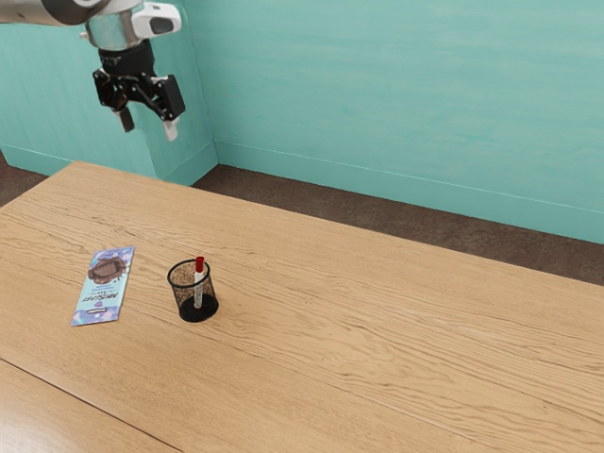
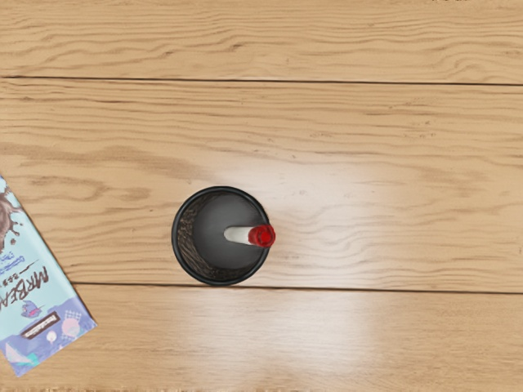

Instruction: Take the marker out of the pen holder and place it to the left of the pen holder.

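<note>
The wooden bench (image 1: 377, 330) is crossed by dark plank seams, and teal walls (image 1: 396, 94) are seen beyond it, with brown floor (image 1: 283, 193) between. The arm (image 1: 115, 30) is seen at the exterior view's upper left. Its hand (image 1: 148, 125) is held high, well apart from everything on the bench; its two fingers are spread wide, with nothing gripped between them.

A chocolate-bar packet (image 1: 106, 288), printed in pale blue and purple, is laid flat near the holder, on the exterior view's left of it. The bench on that side is partly taken up by it, though a strip of bare wood is left between the two.

The black mesh pen holder (image 1: 192, 314) is stood upright. Inside it the white marker (image 1: 198, 288) is held at a slant, leaned against the rim, its red cap (image 1: 199, 261) raised above the mesh. The marker's lower part is ringed by the holder's wall; its capped end is left uncovered from above.
</note>
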